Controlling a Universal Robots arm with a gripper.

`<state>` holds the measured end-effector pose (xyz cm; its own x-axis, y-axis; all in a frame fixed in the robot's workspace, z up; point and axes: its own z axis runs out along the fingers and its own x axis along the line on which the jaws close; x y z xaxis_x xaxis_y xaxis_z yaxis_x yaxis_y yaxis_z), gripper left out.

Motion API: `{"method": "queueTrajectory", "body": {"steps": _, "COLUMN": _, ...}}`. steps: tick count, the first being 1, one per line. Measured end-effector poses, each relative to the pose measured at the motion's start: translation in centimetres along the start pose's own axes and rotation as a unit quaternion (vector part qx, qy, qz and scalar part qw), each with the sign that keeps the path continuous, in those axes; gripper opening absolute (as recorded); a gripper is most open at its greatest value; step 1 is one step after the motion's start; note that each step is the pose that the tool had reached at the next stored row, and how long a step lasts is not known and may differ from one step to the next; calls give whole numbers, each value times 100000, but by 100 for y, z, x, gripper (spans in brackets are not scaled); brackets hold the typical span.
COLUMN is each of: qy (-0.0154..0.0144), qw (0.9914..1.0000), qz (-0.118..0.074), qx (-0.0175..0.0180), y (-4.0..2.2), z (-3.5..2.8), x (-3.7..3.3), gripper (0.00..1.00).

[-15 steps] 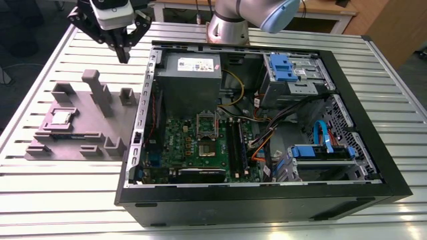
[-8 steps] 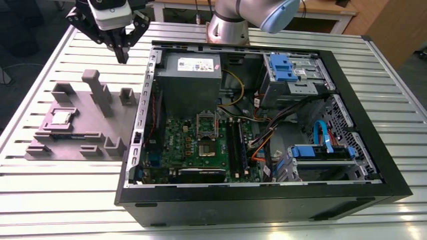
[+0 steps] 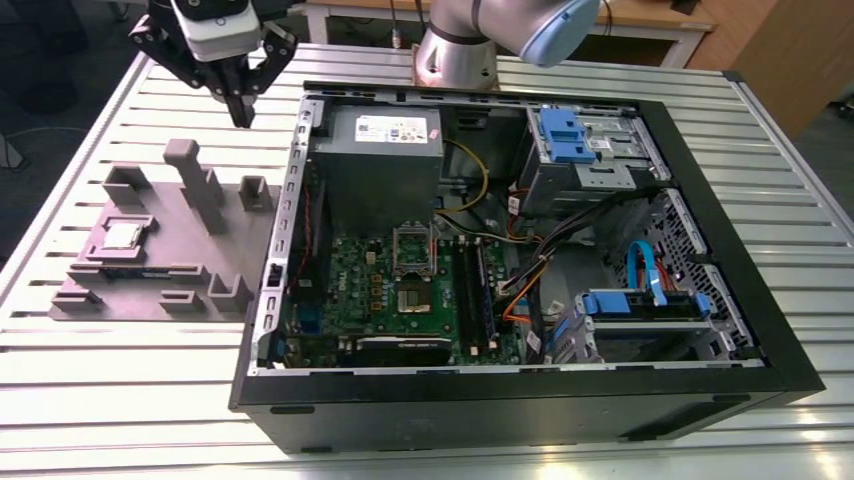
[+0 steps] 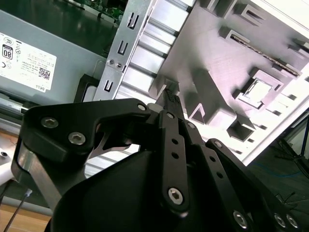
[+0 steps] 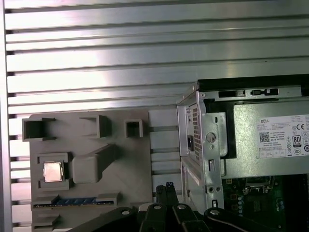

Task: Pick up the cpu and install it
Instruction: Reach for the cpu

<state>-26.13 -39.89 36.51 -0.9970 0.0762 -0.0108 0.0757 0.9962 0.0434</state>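
Observation:
The cpu (image 3: pixel 124 235) is a small silver square lying flat in a recess of the grey-purple fixture block (image 3: pixel 174 255) on the exterior view's left. Both wrist views show the cpu (image 5: pixel 53 171) (image 4: pixel 254 92) in the fixture (image 5: pixel 130 164) (image 4: pixel 217 53). My gripper (image 3: pixel 243 118) hangs above the table beyond the fixture's far edge, beside the computer case's corner. Its black fingers (image 5: pixel 169 187) are together with nothing between them, as the second wrist view of the gripper (image 4: pixel 169 96) also shows. The metal socket frame (image 3: pixel 411 250) sits on the green motherboard inside the case.
The open black computer case (image 3: pixel 534 390) lies on a slatted aluminium table (image 3: pixel 160 380), with a grey power supply (image 3: pixel 380 130) (image 5: pixel 270 140), blue drive brackets (image 3: pixel 567 135) and loose cables inside. A tall post rises from the fixture. The arm's base (image 3: pixel 461 50) stands behind the case.

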Motion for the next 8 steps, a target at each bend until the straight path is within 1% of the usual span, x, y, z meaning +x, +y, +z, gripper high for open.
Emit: {"method": "queueTrajectory", "body": {"steps": 8, "qy": 1, "qw": 100000, "qz": -1, "qx": 1, "y": -2, "z": 6, "x": 26, "gripper": 10}}
